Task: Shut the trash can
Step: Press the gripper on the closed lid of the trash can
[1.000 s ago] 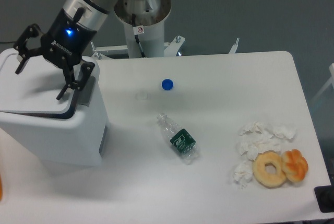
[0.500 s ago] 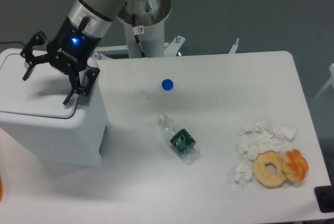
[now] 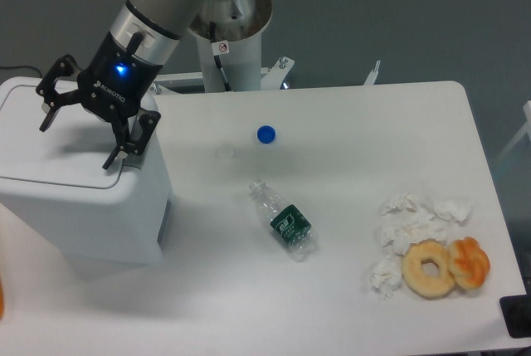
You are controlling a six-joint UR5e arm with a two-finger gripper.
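Observation:
The trash can [image 3: 91, 207] is a big white boxy bin at the table's left side. Its flat white lid [image 3: 50, 153] lies down flush on the body, with no dark gap showing at the edge. My gripper [image 3: 76, 138] hovers over the lid's right half, fingers [image 3: 116, 155] spread open and pointing down at the lid, holding nothing. Whether a fingertip touches the lid is unclear.
A small plastic bottle [image 3: 284, 222] with a green label lies mid-table. A blue cap [image 3: 265, 134] sits behind it. Crumpled tissues [image 3: 411, 223], a donut [image 3: 429, 268] and an orange pastry [image 3: 470, 261] lie at the front right. The arm's base column [image 3: 226, 32] stands behind.
The lid has dropped from slightly raised, with a dark gap at its edge, to flush. My gripper shifted a little right and down over it, staying open.

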